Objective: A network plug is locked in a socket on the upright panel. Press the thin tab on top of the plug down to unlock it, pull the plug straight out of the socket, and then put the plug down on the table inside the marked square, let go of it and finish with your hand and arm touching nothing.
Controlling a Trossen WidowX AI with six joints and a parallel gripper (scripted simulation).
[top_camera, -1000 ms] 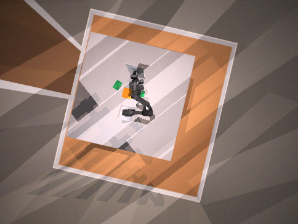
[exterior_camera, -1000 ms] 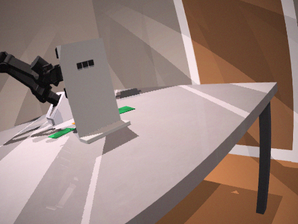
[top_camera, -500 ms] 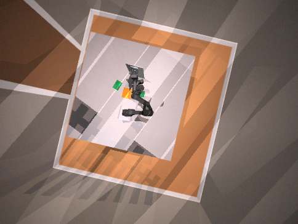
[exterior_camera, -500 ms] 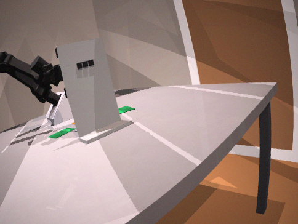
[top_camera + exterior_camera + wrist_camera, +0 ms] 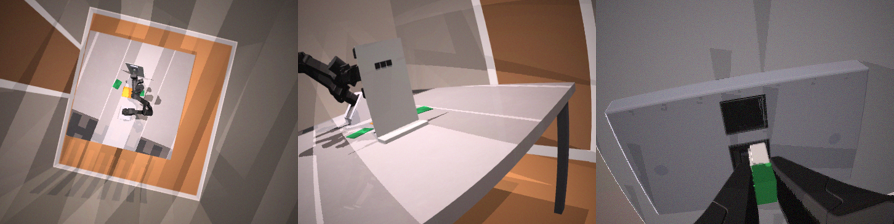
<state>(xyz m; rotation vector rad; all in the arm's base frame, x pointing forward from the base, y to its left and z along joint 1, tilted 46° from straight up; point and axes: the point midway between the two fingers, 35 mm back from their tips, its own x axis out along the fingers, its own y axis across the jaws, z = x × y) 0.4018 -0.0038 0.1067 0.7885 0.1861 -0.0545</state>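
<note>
The upright grey panel (image 5: 140, 70) (image 5: 390, 98) (image 5: 691, 150) stands on the table. In the wrist view the plug, with a green body (image 5: 765, 191) and a white front part, lies in front of the panel's middle socket (image 5: 739, 150). My gripper (image 5: 760, 169) (image 5: 134, 72) is shut on the plug, with one finger on each side. How deep the plug sits in the socket and how its thin tab stands cannot be made out. In the exterior view the panel hides the fingertips. An orange-yellow square (image 5: 126, 92) lies on the table between two green patches; which one is the marked square is unclear.
One green patch (image 5: 117, 84) (image 5: 425, 109) lies left of the orange square in the top view; the other (image 5: 141, 93) (image 5: 359, 133) lies right, partly near my arm. An upper socket (image 5: 744, 114) is empty. A white frame (image 5: 354, 108) stands behind the panel near my arm.
</note>
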